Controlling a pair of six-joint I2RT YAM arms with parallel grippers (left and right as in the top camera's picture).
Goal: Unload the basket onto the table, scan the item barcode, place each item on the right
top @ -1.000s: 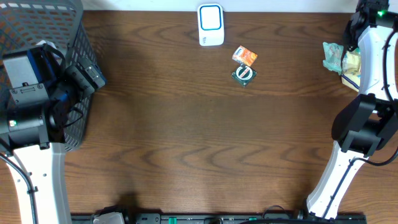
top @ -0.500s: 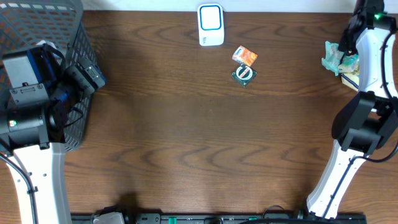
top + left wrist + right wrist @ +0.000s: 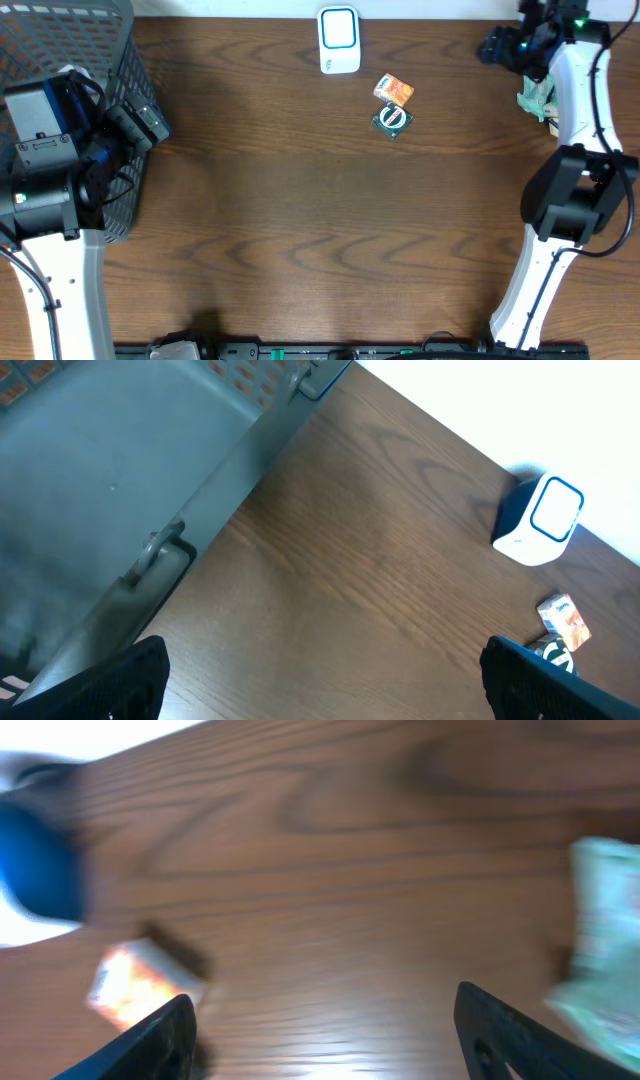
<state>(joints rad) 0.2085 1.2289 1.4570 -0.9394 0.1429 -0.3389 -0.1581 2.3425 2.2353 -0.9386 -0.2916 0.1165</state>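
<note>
The white scanner with a blue face (image 3: 339, 40) stands at the table's back edge, and the left wrist view shows the scanner (image 3: 540, 520) too. In front of it lie an orange packet (image 3: 394, 90) and a green round-marked item (image 3: 392, 120). My right gripper (image 3: 494, 48) hovers open at the back right, between these items and a pile of pale packets (image 3: 538, 95). Its blurred wrist view shows the right gripper (image 3: 325, 1040) with nothing between the fingers, the orange packet (image 3: 140, 982) at left and a green packet (image 3: 605, 960) at right. My left gripper (image 3: 150, 122) is open over the basket's edge.
A grey mesh basket (image 3: 110, 60) fills the left back corner, and its wall (image 3: 120, 460) takes up much of the left wrist view. The left gripper (image 3: 325, 680) hangs over the basket's edge. The right arm's base (image 3: 575, 210) stands at the front edge.
My right gripper has opened and swung left from the pile of pale packets at the far right. The packets stay on the table. The left arm has not moved.
</note>
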